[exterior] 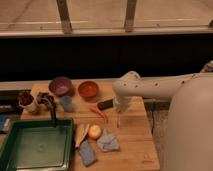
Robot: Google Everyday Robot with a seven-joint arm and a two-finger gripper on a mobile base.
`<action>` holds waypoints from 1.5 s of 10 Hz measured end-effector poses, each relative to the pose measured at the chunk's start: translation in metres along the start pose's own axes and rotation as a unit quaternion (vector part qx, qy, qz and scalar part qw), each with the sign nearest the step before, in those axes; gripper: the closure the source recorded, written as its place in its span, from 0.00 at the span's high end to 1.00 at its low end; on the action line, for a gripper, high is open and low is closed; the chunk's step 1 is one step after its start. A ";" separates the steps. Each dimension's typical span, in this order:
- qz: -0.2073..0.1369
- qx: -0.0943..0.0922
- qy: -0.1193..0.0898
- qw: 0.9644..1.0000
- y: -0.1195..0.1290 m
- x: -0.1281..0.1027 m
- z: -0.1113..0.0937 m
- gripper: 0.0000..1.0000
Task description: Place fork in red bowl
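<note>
The red bowl (89,90) stands on the wooden counter at the back, right of the purple bowl (61,86). My gripper (119,111) hangs from the white arm over the counter, to the right of and nearer than the red bowl. It is shut on the fork (119,121), a thin dark rod that hangs straight down from it just above the wood. The fork is outside the bowl, about one bowl's width from its rim.
A short black block (105,104) and an orange carrot-shaped piece (98,112) lie between gripper and red bowl. A blue cup (66,103), a green basin (35,145) with a black faucet (52,112), an orange ball (94,131) and blue cloths (107,141) lie to the left and front.
</note>
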 end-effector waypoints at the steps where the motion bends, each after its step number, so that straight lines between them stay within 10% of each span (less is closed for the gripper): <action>1: 0.004 -0.001 -0.013 1.000 -0.001 -0.013 -0.010 0.00; 10: -0.037 -0.001 -0.065 0.997 0.035 -0.109 -0.061 0.00; 15: -0.083 -0.044 -0.063 0.994 0.068 -0.118 -0.069 0.00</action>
